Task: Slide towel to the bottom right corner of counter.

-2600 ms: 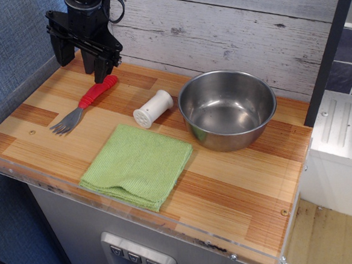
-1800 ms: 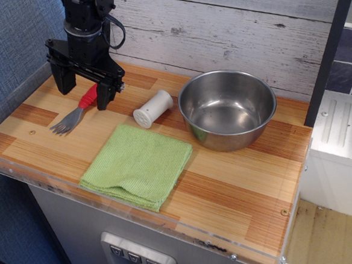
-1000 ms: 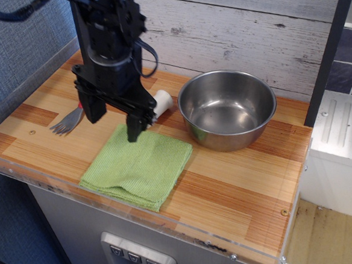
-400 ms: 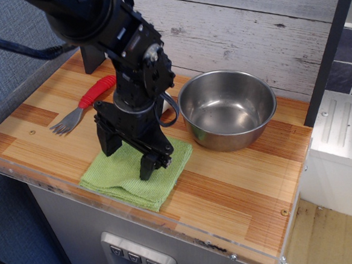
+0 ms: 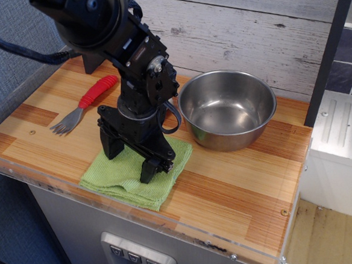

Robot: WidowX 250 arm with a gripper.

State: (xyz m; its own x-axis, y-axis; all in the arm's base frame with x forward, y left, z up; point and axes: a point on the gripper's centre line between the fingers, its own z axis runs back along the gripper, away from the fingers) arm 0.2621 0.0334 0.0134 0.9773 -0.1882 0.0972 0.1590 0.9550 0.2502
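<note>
The light green folded towel (image 5: 115,175) lies on the striped wood counter (image 5: 240,188) near the front edge, left of centre. My black gripper (image 5: 130,161) stands upright over the towel, open. One fingertip (image 5: 148,172) rests on the towel's right part and the other fingertip (image 5: 109,150) is at its back left edge. The arm hides the towel's middle and back part. The counter's front right corner (image 5: 274,246) is bare.
A steel bowl (image 5: 227,108) stands right of the arm, close to it. A fork with a red handle (image 5: 83,103) lies at the back left. A clear acrylic strip (image 5: 170,226) edges the front. A white ribbed surface (image 5: 342,126) lies beyond the right end.
My gripper came from the back left by the fork, moved forward and right, and dropped onto the towel. The white shaker is now hidden behind the arm. The towel has barely moved.
</note>
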